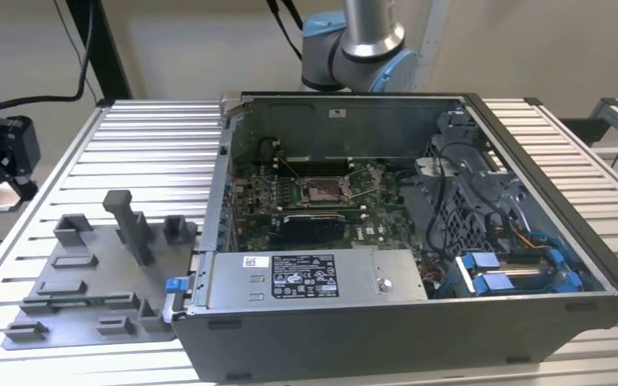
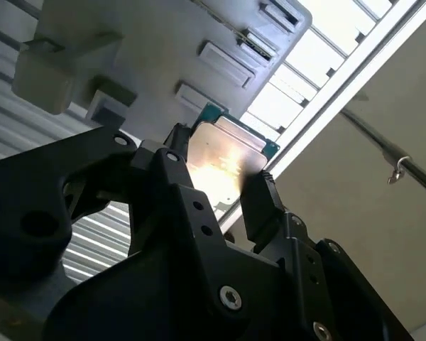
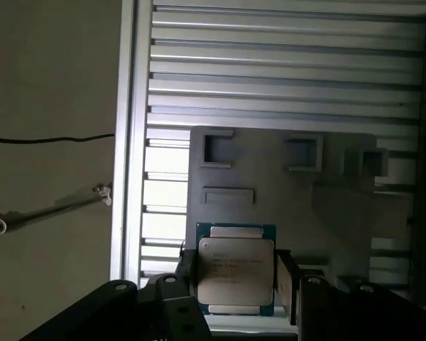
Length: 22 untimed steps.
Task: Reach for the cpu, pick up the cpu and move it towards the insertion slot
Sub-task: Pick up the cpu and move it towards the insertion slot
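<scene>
Tray (image 1: 84,281): grey, with upright posts, on the slatted surface (image 1: 148,137) at the exterior view's left. It is taken as the reference for all places below.

Cpu (image 3: 236,270): in the first wrist view it is seen over the part of the tray farthest from the posts. The silvery face is turned to the camera and a green rim shows around it. It is clamped by the gripper (image 3: 236,275), with one black finger set against each of two opposite sides; the fingers (image 3: 285,280) are closed on it. In the second wrist view the cpu (image 2: 224,160) lies flat between the same fingers with the tray behind it. It is judged to be lifted, though clearance from the tray cannot be confirmed.

Case (image 1: 395,322): open, just beside the tray on the exterior view's right.

Slot (image 1: 320,190): inside the case, well apart from the tray. A silver frame with a dark centre is noted, with green board around it.

Step judged: the pick-up is done and the transfer toward the slot is in hand.

Handling notes:
- Pressure is best applied at the edges only; the underside is not to be touched.
- The chip should be carried level, since a tilt risks slip between the pads.
- The tray posts and the case wall nearest the tray should be cleared with margin.
- Travel should be slow, without jerks.
</scene>
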{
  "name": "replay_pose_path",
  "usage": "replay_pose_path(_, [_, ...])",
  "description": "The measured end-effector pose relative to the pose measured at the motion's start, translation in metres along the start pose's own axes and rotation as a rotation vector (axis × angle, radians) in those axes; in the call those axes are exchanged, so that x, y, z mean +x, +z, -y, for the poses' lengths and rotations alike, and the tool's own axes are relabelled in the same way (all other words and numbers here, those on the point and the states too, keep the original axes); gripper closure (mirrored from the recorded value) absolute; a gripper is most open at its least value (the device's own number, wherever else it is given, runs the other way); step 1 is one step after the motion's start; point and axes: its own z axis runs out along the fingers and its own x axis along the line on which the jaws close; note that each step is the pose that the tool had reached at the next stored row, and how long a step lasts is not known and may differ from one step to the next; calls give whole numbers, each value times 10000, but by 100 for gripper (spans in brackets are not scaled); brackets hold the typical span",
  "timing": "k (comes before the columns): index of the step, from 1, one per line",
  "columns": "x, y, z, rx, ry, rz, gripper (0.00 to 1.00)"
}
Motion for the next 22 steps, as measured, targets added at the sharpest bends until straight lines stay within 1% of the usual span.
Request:
replay_pose_path(4, [0, -66, -3, 0, 0, 0, 100])
replay_pose_path(11, [0, -157, -8, 0, 0, 0, 100])
replay_pose_path(17, [0, -211, -11, 0, 0, 0, 100])
replay_pose_path(22, [0, -243, -12, 0, 0, 0, 100])
